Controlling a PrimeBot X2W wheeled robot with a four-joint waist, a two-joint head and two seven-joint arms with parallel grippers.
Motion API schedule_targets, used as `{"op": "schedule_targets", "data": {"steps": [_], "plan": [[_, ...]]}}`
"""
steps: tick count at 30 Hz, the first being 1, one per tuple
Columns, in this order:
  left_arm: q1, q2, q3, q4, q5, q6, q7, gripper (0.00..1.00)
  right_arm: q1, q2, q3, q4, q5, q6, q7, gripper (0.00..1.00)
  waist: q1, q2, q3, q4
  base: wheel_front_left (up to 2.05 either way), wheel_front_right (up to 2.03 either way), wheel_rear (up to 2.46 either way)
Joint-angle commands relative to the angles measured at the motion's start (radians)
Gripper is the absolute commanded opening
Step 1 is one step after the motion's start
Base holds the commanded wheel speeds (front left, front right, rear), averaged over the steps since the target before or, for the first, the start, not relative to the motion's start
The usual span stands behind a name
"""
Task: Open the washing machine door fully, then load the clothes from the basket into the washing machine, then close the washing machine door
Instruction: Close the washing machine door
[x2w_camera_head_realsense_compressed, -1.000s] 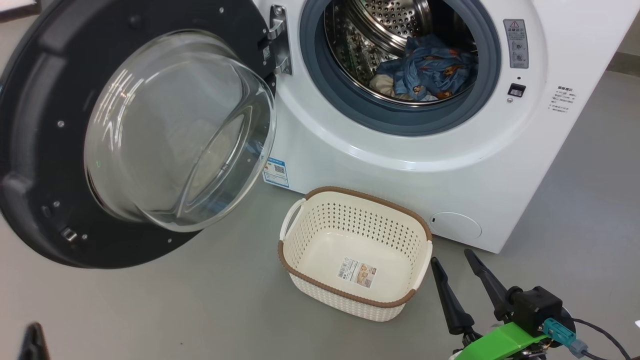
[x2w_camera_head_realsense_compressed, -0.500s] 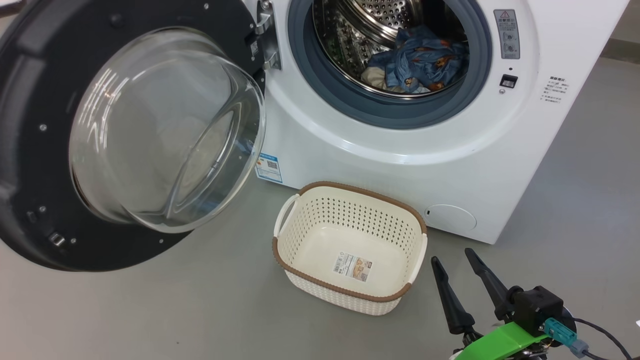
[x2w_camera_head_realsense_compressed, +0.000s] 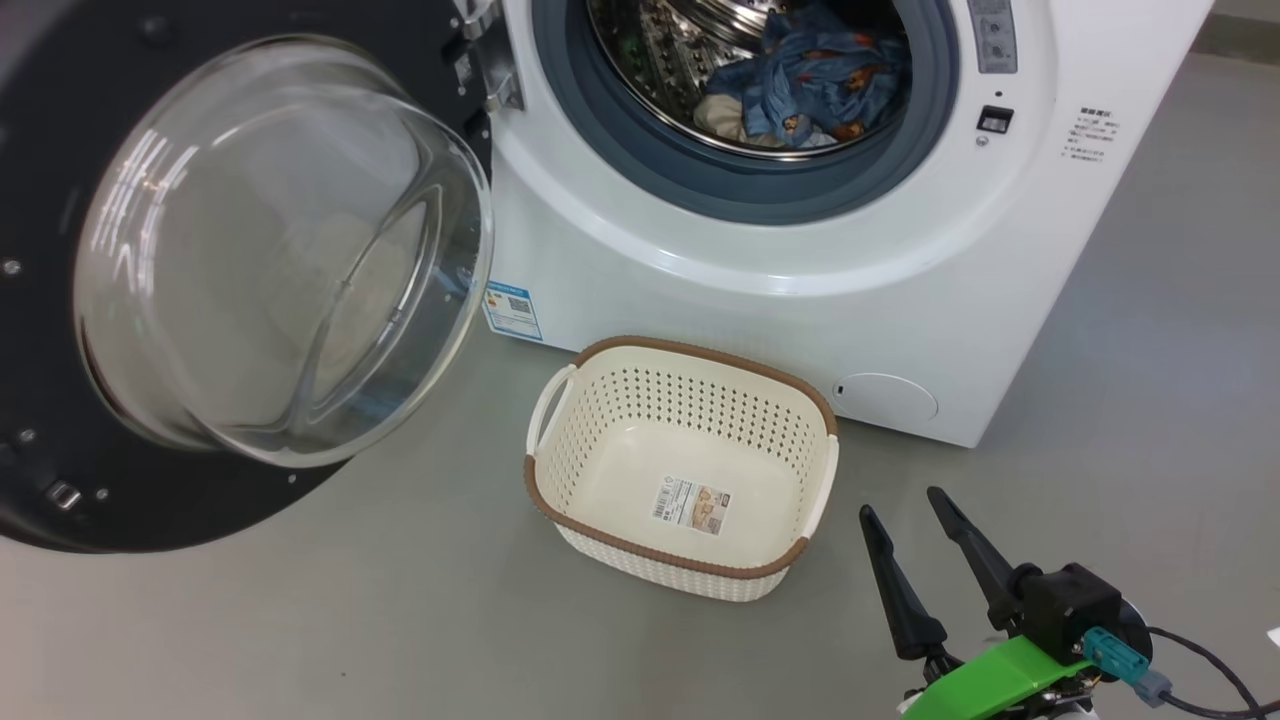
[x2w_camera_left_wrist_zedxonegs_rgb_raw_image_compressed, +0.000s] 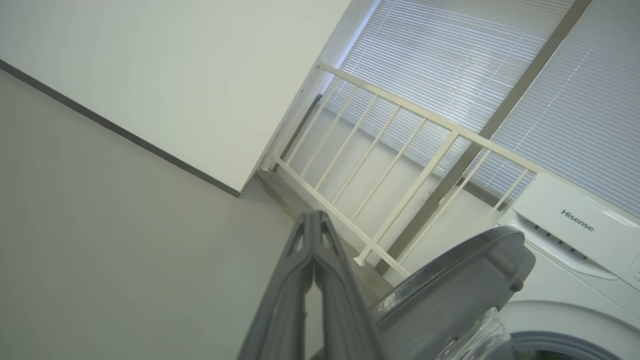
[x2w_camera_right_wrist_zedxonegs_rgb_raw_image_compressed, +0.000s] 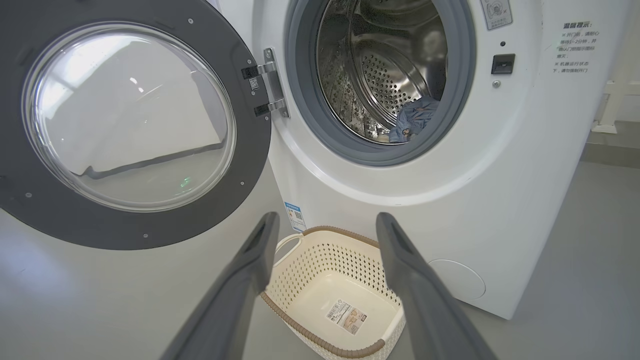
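Observation:
The white washing machine (x2w_camera_head_realsense_compressed: 760, 290) stands with its door (x2w_camera_head_realsense_compressed: 40, 380) swung wide open to the left, glass bowl bulging toward me. The light blue bear-print clothes (x2w_camera_head_realsense_compressed: 810, 80) lie inside the steel drum, also seen as clothes (x2w_camera_right_wrist_zedxonegs_rgb_raw_image_compressed: 415, 117) in the right wrist view. The cream basket (x2w_camera_head_realsense_compressed: 560, 470) sits on the floor before the machine with nothing in it but its label. My right gripper (x2w_camera_head_realsense_compressed: 900, 503) hovers open just right of the basket, holding nothing. My left gripper (x2w_camera_left_wrist_zedxonegs_rgb_raw_image_compressed: 313, 216) is shut on nothing, pointing past the door's edge (x2w_camera_left_wrist_zedxonegs_rgb_raw_image_compressed: 450, 285) toward a wall corner.
Grey floor (x2w_camera_head_realsense_compressed: 1150, 380) lies open to the right of the machine and in front of the basket. A white railing (x2w_camera_left_wrist_zedxonegs_rgb_raw_image_compressed: 395, 165) and window blinds (x2w_camera_left_wrist_zedxonegs_rgb_raw_image_compressed: 450, 65) stand behind the machine. A round white flap (x2w_camera_head_realsense_compressed: 885, 397) sits low on the machine's front.
The head view has shifted, so the machine, door and basket slid up and left in the picture. The right gripper holds its pose. The dark shape at lower left has left the picture.

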Motion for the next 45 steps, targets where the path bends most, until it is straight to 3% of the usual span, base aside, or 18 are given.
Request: {"op": "schedule_targets", "data": {"steps": [1,5,10,20,31,45], "plan": [[-0.064,0.080,0.035,0.016,-0.058,-0.003,0.037,0.00,-0.044,0.002,0.024,-0.023,-0.007,0.006,-0.005,1.00,0.0000,0.0000,0.014,-0.013,0.00,0.00,0.00],[-0.130,0.114,0.053,0.131,-0.211,-0.003,0.162,0.00,-0.055,0.002,0.023,-0.022,-0.012,0.006,-0.005,1.00,0.0000,0.0000,0.030,-0.030,0.00,0.00,0.00],[-0.169,0.154,0.059,0.247,-0.320,-0.003,0.303,0.00,-0.064,0.002,0.024,-0.022,-0.015,0.006,-0.005,1.00,0.0000,0.0000,0.047,-0.055,0.00,0.00,0.00],[-0.227,0.151,0.156,0.372,-0.530,-0.003,0.473,0.00,-0.080,0.002,0.024,-0.020,-0.025,0.006,-0.005,1.00,0.0000,0.0000,0.074,-0.093,0.00,0.00,0.00],[-0.249,0.146,0.197,0.425,-0.608,-0.003,0.583,0.00,-0.084,0.002,0.017,-0.021,-0.032,0.006,-0.005,1.00,0.0000,0.0000,0.094,-0.129,0.00,0.00,0.00],[-0.170,0.085,0.197,0.356,-0.698,-0.003,0.867,0.00,-0.081,0.002,0.012,-0.020,-0.011,0.006,-0.005,1.00,0.0000,0.0000,0.096,-0.128,0.00,0.00,0.00]]}}
